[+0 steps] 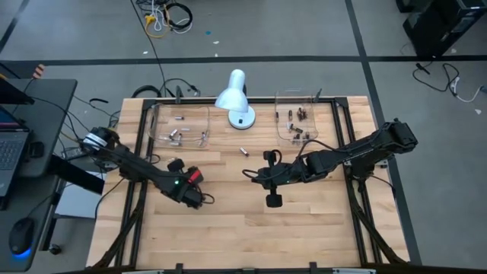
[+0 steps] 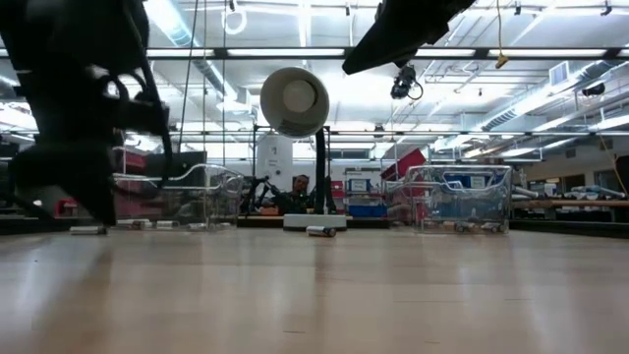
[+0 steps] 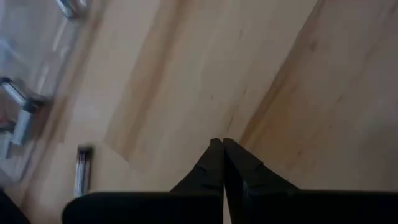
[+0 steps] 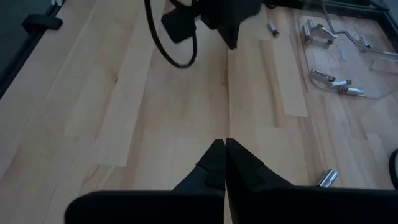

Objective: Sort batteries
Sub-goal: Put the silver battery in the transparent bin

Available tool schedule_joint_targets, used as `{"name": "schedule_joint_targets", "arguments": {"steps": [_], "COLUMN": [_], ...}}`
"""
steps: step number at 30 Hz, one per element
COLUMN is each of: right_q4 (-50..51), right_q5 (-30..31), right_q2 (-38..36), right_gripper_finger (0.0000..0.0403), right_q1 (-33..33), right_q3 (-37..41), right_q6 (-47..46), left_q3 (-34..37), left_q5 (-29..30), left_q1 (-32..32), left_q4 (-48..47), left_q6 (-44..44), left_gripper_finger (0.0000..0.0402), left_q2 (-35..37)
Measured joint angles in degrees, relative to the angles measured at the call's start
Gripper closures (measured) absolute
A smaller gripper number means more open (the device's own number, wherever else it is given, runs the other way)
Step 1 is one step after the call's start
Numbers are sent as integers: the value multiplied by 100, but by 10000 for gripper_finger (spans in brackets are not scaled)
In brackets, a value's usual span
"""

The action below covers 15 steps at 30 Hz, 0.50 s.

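Silvery batteries (image 1: 179,137) lie in a clear tray (image 1: 163,114) at the far left, darker ones (image 1: 295,122) in a clear tray (image 1: 283,99) at the far right. One loose battery (image 1: 243,150) lies on its side on the wood near the lamp, also seen as a loose battery (image 4: 328,178). Another battery (image 3: 83,169) lies just outside the left tray. My left gripper (image 3: 222,144) is shut above bare wood, left of centre, holding nothing. My right gripper (image 4: 224,144) is shut, raised over the table's middle, holding nothing.
A white desk lamp (image 1: 236,97) stands at the far middle between the trays. Bare wooden table (image 1: 251,236) stretches across the near half. Black frame rails (image 1: 137,152) run along the table's sides, with cables (image 1: 163,15) on the floor beyond.
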<state>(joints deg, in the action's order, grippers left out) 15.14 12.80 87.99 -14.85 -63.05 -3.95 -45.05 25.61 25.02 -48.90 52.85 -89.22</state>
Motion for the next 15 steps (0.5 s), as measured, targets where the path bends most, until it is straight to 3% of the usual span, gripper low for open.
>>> {"name": "schedule_joint_targets", "arguments": {"steps": [8,15], "right_q4": [1,24], "right_q5": [0,0], "right_q2": [0,2], "right_gripper_finger": [403,403], "right_q1": [-2,15], "right_q3": [0,0], "right_q6": [11,119], "left_q3": [-7,-311], "left_q5": [391,29], "left_q1": [220,75], "left_q4": [-198,-2120], "left_q6": [317,1719], "left_gripper_finger": [401,401], "left_q2": [641,1244]}}
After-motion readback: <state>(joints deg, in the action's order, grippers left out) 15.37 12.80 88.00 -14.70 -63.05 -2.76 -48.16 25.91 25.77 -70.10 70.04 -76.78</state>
